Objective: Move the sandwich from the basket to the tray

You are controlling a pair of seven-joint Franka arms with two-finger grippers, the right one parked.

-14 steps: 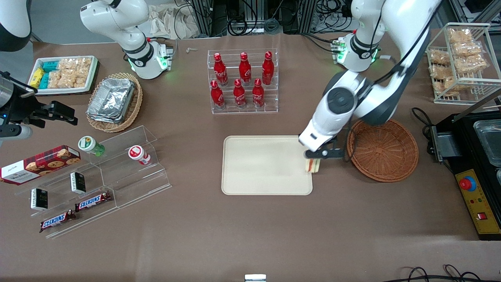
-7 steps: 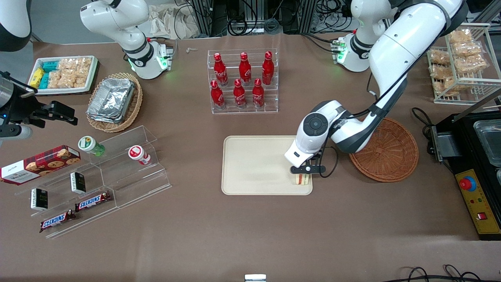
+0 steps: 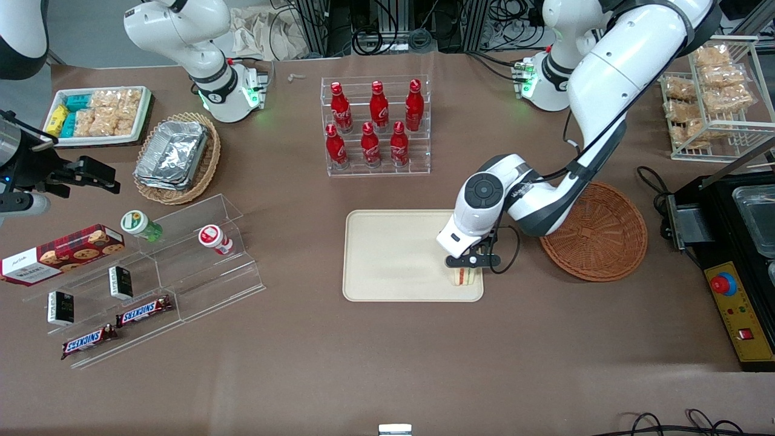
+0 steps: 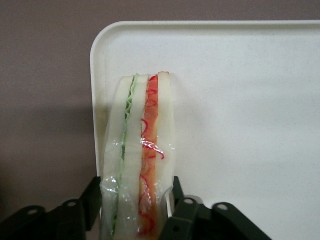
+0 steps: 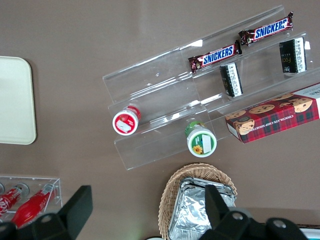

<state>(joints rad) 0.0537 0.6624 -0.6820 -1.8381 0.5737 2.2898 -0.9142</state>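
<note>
Left arm (image 3: pixel 611 72): reaching down from its base toward the front camera, elbow bent, wrist (image 3: pixel 484 194) pointing downward. Gripper (image 3: pixel 467 266): hanging low, its black fingers (image 4: pixel 186 214) opening on both sides and releasing the item between them.

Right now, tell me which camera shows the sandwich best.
Left wrist view: the sandwich fills it, layers clear, gripper opening around it over the tray. Front view shows only a sliver; right wrist view, none.
</note>
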